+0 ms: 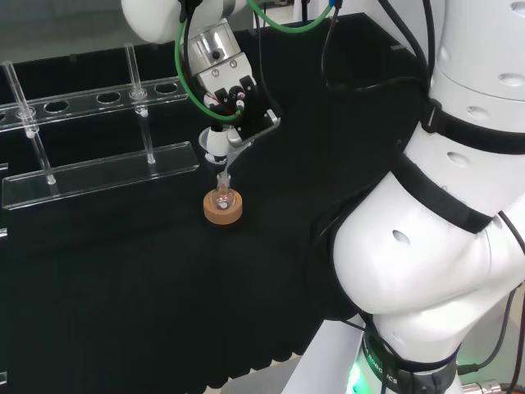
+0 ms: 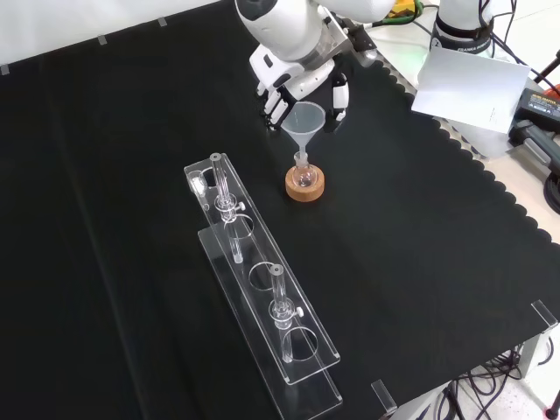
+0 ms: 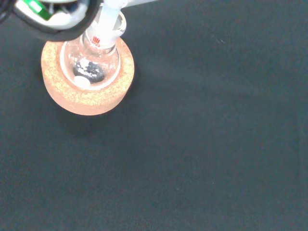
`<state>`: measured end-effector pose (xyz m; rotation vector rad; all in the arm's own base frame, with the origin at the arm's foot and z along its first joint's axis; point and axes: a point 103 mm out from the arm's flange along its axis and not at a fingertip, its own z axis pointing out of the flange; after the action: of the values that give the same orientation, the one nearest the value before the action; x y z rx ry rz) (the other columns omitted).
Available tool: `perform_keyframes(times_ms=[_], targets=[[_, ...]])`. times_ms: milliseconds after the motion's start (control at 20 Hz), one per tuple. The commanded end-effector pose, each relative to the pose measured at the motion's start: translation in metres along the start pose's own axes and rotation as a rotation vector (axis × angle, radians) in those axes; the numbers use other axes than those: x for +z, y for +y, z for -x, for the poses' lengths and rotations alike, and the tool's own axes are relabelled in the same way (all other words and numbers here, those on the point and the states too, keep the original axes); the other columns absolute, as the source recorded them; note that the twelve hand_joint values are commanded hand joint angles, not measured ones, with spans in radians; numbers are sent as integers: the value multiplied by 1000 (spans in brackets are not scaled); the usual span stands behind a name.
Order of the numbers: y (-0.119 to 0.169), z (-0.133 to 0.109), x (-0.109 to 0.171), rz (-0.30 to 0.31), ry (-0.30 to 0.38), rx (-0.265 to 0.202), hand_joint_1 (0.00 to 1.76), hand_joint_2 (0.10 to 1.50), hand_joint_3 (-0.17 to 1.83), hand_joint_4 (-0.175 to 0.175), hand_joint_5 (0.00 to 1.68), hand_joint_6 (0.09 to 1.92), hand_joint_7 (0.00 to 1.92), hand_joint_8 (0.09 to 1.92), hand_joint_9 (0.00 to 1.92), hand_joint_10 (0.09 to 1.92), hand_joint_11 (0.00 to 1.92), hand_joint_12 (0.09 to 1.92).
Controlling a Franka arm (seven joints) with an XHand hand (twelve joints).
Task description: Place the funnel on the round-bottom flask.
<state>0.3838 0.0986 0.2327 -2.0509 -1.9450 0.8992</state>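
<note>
**Funnel stem in the flask neck**

The flask [image 2: 304, 178] sits in a cork ring [image 2: 304, 186] on the black bench [image 2: 437, 227], near the middle of the cloth in the front view; the funnel [image 2: 303, 122] stands upright with its stem in the flask's neck; the robot hand [image 2: 293, 83] is at the funnel's twelve o'clock in that view, its fingers [image 2: 338, 101] curled on either side of the cone; whether they touch it I cannot tell; a clear rack [image 2: 262, 302] lies at the flask's seven o'clock.
</note>
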Motion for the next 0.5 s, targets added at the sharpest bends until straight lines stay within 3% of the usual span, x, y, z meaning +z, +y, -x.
perform_keyframes(times_ms=[50,500], targets=[[1,-3,4,1,-12,0,882,715,634,3,642,683,623,702,886,506,550,1287],[6,-9,10,-10,-16,-7,882,715,635,2,641,686,623,703,886,506,550,1287]])
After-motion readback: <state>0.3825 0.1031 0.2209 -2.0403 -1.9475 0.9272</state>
